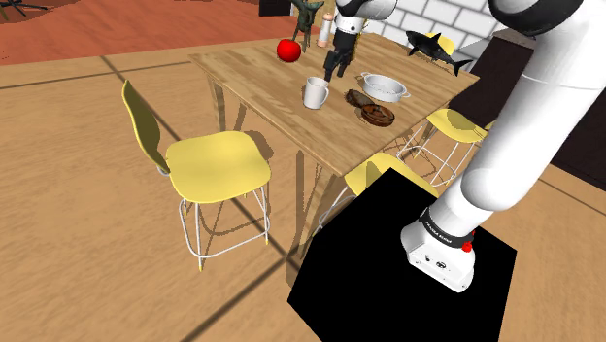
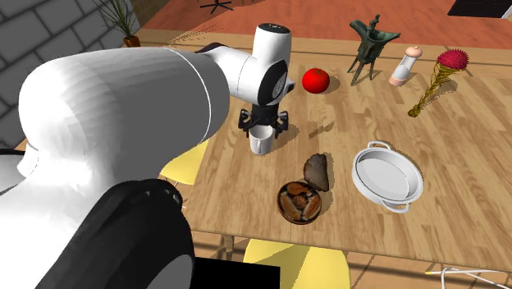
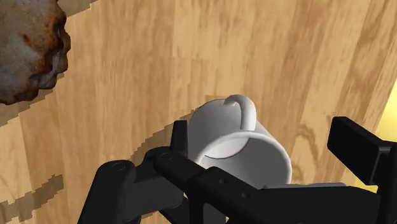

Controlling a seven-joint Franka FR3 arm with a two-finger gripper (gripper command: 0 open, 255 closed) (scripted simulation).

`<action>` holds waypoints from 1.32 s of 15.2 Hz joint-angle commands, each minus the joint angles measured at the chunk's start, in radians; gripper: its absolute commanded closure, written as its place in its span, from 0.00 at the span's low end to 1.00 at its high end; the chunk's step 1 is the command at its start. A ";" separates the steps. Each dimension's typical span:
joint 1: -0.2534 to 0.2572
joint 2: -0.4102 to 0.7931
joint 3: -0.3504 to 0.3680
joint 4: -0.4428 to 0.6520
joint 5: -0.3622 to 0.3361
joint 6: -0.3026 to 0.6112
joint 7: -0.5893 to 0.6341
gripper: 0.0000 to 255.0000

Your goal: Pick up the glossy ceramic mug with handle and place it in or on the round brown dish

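- Shoulder view: the white mug [image 1: 315, 93] is seen upright on the wooden table [image 1: 243, 83], with the black gripper [image 1: 337, 66] just above and behind it. The round brown dish [image 1: 377, 116] lies near, toward this view's right and close to the table's edge, and a white pan [image 1: 385, 88] is set just beside it. If the carry is overshot, the mug could be set down on the pan or off the edge.
- Second exterior view: the gripper is seen low over the mug's rim. A dark brown lump [image 2: 320, 171] stands touching or just beside the dish, close to the likely path from the mug. If the mug is carried low, the lump could be struck and the dish shoved.
- Wrist view: the jaws are seen open, one on either side of the mug, with nothing gripped.
  - One of the fingers [image 3: 179, 130] lies against or very near the mug's wall, while the other is kept clear of it. By so off-centre a closing the mug could be pushed sideways or tipped.
  - The handle [image 3: 243, 108] points away from the hand and off the fingers' line, so it is unlikely to be pinched.
  - How deep the fingers reach cannot be told. A hold taken only at the rim of a glossy wall could be lost on the lift.
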 commanded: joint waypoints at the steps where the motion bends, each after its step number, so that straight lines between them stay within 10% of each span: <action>1: -0.015 0.081 -0.002 0.085 0.020 -0.004 -0.023 0.00; 5: -0.049 0.245 0.003 0.273 0.056 -0.029 -0.054 0.00; 20: -0.047 0.278 0.010 0.219 0.067 0.057 -0.061 0.00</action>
